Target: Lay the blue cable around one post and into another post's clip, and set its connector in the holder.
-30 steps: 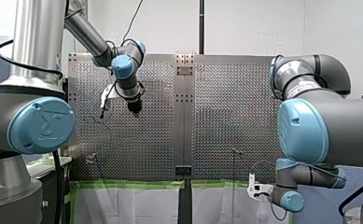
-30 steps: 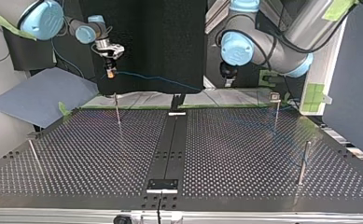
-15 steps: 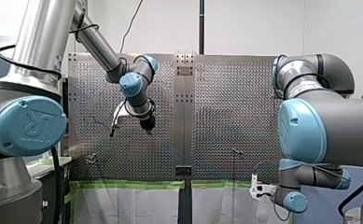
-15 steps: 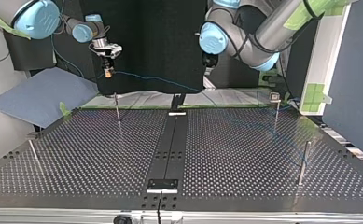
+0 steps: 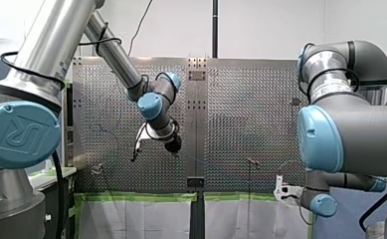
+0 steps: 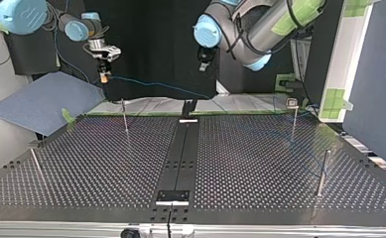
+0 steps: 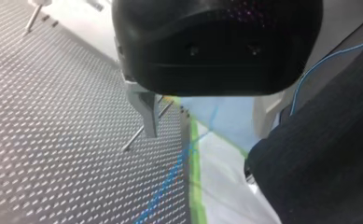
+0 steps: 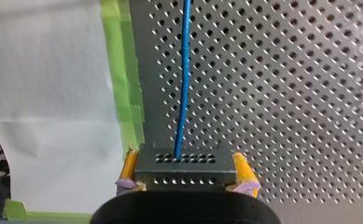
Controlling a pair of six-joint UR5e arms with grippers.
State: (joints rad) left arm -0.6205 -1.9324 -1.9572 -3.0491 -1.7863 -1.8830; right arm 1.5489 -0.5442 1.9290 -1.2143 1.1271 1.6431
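My right pincer (image 8: 187,171) is closed on the connector (image 8: 202,168), with the yellow pads (image 8: 242,169) against its two sides and its base hidden by the black housing (image 8: 184,207). The opening of my left pincer (image 6: 203,64), well above the bench (image 8: 286,93), cannot be told. The blue cable (image 8: 184,70) leaves the connector and runs straight ahead over the bench, just beside the green tape (image 8: 123,70) along its edge, with open plate on the other side.

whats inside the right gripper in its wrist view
My right gripper clamps a grey connector block with small holes between its yellow pads; the blue cable leaves it ahead, over the perforated table. The block's rear end is hidden by the gripper's body.
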